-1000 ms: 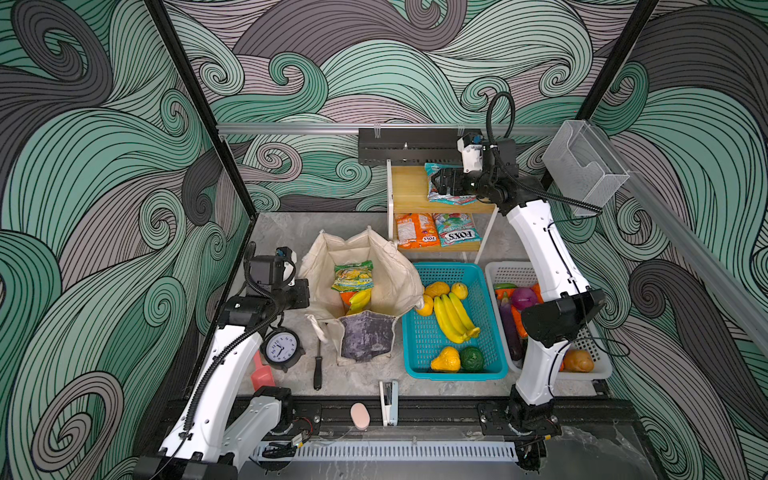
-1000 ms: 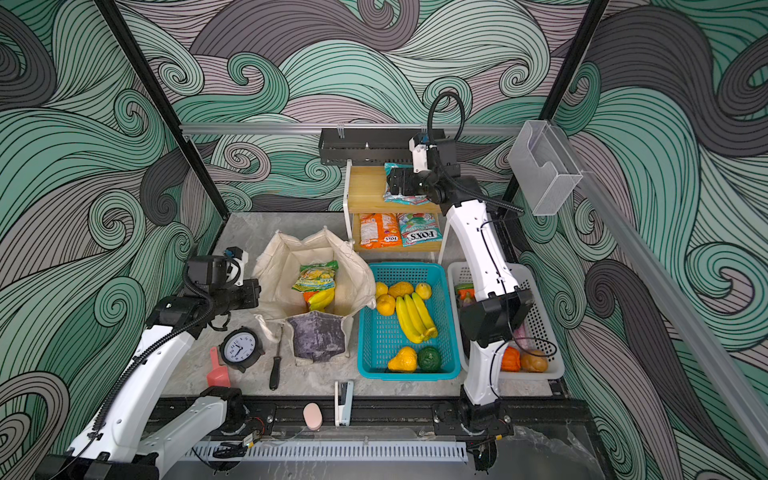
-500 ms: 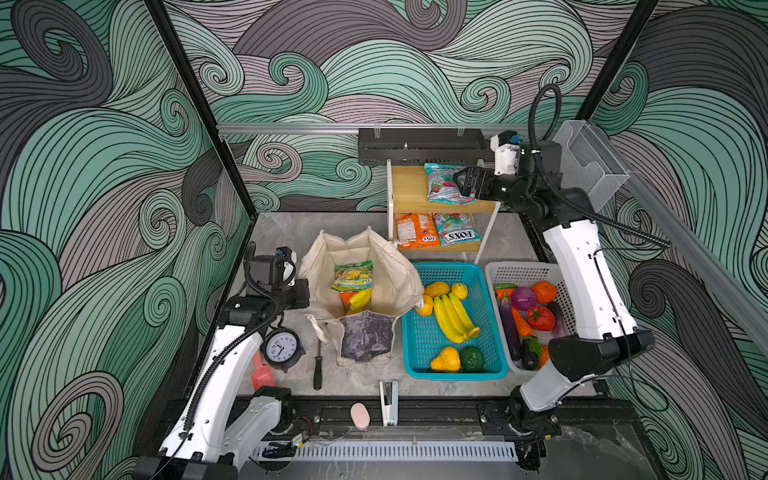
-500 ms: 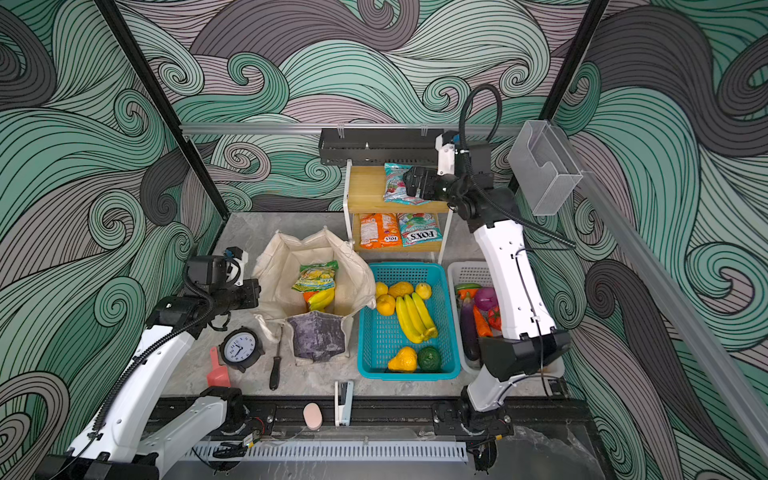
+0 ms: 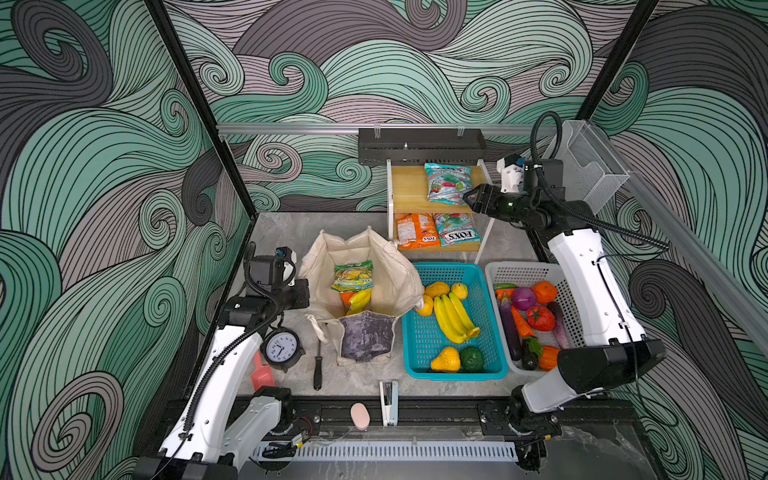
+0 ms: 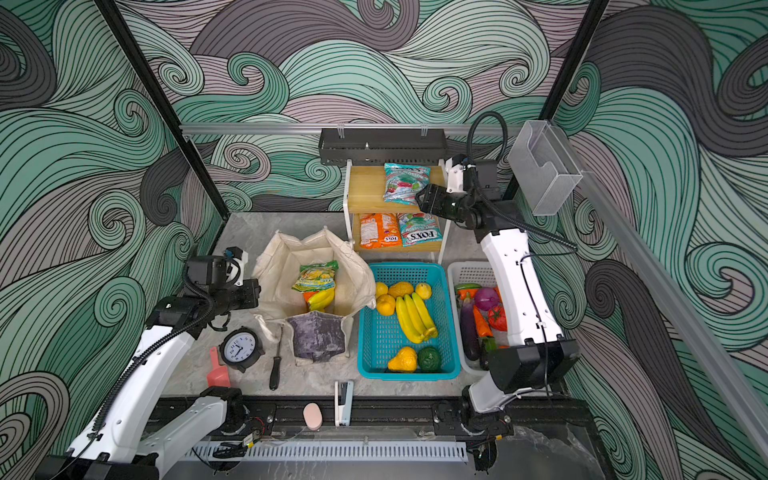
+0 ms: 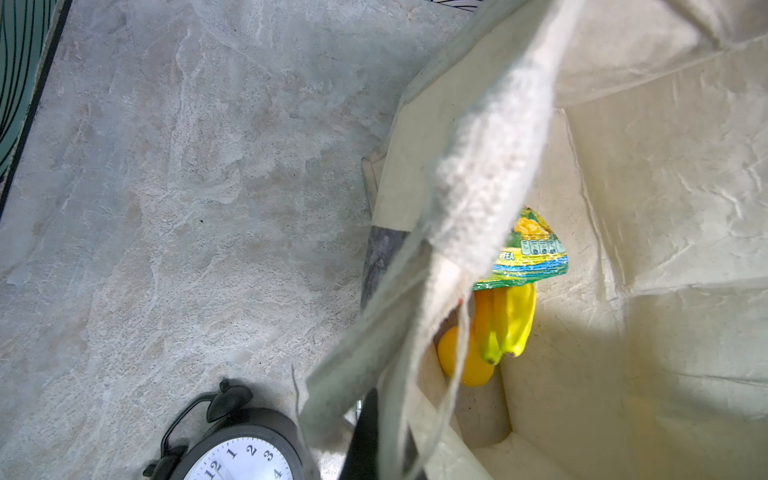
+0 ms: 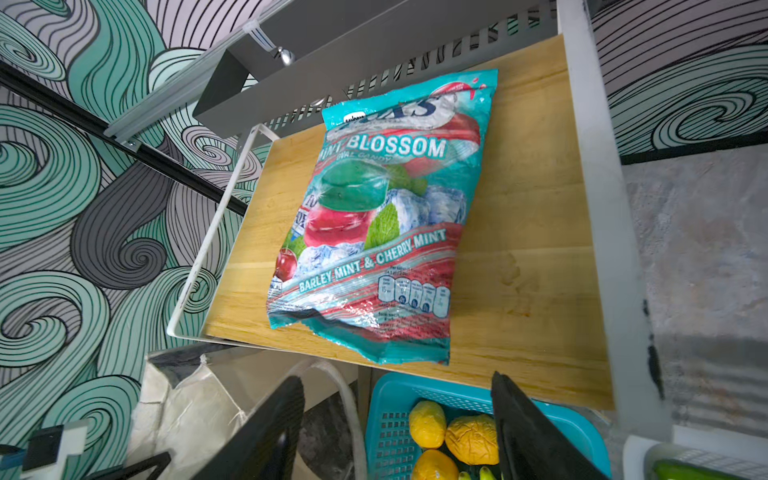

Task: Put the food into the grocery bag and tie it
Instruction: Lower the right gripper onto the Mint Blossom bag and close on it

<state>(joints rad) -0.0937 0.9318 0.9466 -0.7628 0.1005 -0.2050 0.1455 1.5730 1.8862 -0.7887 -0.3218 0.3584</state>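
Teal-red candy packet (image 8: 374, 216) lies dead ahead of the right gripper (image 8: 397, 378) on the wooden shelf (image 8: 532, 249), long axis running away; jaws spread, empty

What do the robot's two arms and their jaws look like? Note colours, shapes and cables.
The left arm and right arm match: smooth white shell links joined by black joints, on black bases. A ribbed black cable runs along each. Each black wrist carries a small white camera housing. The jaws are flat black blades.
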